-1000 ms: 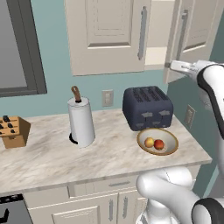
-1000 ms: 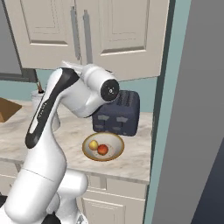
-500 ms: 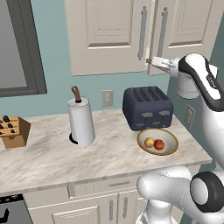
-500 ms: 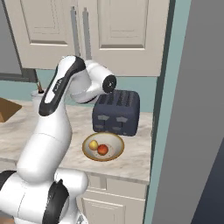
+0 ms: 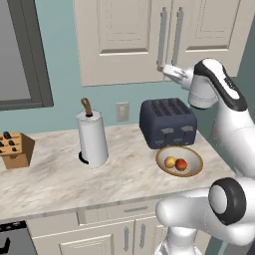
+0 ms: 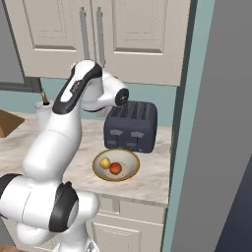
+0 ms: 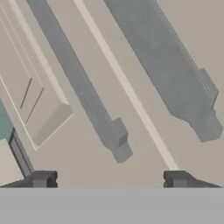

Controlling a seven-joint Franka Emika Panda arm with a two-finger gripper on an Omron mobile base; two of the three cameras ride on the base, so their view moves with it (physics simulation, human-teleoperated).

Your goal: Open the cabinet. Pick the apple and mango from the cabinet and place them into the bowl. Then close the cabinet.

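Observation:
Both doors of the cream cabinet (image 5: 124, 40) (image 6: 138, 34) are shut, and their grey bar handles (image 5: 162, 37) (image 7: 83, 87) stand side by side at the seam. My gripper (image 5: 165, 70) (image 7: 109, 179) is at the doors' lower edge, right in front of the handles. It is open, with nothing between its fingertips (image 7: 41, 178). On the counter below sits the tan-rimmed bowl (image 5: 162, 155) (image 6: 129, 156). Inside it lie the yellow-orange mango (image 5: 170, 162) (image 6: 105, 162) and the red apple (image 5: 181, 165) (image 6: 115, 168), side by side.
A dark blue toaster (image 5: 167, 122) (image 6: 132, 125) stands just behind the bowl. Further left are a paper towel roll (image 5: 92, 137) and a knife block (image 5: 15, 149). A teal wall closes off the counter's right end.
The right cabinet door has swung from open to fully shut. My arm and gripper moved left with it, up to the handles.

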